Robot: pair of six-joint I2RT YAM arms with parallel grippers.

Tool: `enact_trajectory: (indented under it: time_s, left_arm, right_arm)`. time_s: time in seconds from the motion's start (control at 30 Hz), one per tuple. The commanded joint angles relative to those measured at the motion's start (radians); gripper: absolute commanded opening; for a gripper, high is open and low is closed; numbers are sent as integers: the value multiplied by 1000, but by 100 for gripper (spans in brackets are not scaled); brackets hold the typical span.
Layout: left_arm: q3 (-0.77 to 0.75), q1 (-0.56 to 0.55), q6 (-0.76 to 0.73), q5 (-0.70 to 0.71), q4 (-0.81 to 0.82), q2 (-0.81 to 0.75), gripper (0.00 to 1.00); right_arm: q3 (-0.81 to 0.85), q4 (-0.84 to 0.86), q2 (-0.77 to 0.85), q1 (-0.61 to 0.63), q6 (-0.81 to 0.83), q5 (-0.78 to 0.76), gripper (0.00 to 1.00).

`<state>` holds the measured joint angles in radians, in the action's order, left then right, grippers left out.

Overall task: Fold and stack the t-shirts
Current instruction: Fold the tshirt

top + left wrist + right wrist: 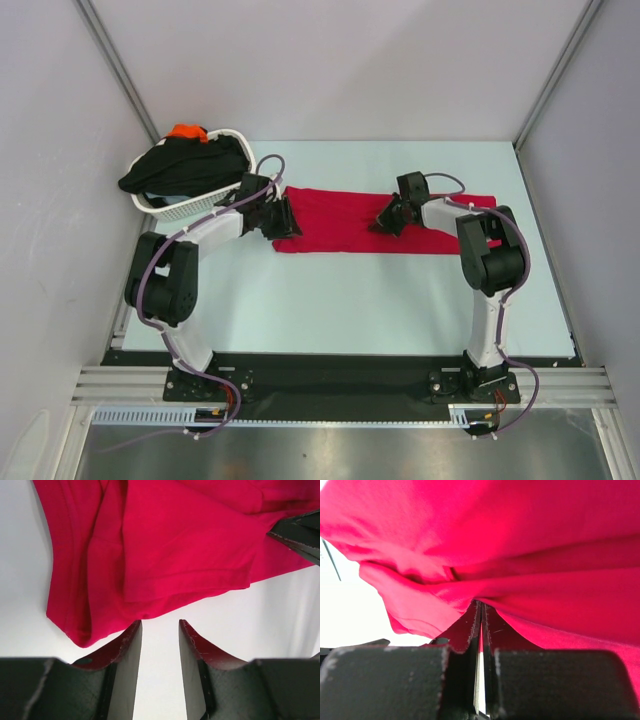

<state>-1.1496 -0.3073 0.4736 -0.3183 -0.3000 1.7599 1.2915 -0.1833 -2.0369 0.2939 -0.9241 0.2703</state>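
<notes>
A crimson red t-shirt (335, 225) lies folded into a long strip across the far part of the table. My left gripper (285, 218) is at the strip's left end. In the left wrist view it (160, 622) is open and empty, and the shirt's edge (150, 555) lies just beyond its fingertips. My right gripper (386, 220) is over the strip's right half. In the right wrist view it (481, 602) is shut on a pinched fold of the red shirt (520, 540). A black t-shirt (190, 165) and an orange one (186, 131) lie heaped in the basket.
A white woven basket (192, 209) stands at the far left, close to my left arm. The pale table (330, 300) runs from the shirt to the arm bases. Grey walls enclose the back and sides. My right gripper's finger (300, 535) shows in the left wrist view.
</notes>
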Motion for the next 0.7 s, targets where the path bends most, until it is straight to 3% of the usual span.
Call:
enact_trajectory:
  time_s: [0.0, 0.43, 0.67]
  left_arm:
    - [2, 4, 19, 1, 21, -14, 40]
    - [42, 5, 25, 10, 10, -69, 39]
    - [28, 5, 45, -10, 24, -59, 41]
  right_arm:
    - [61, 59, -19, -22, -7, -3, 0]
    - [164, 25, -89, -38, -10, 33, 0]
    - [203, -192, 29, -101, 137, 29, 4]
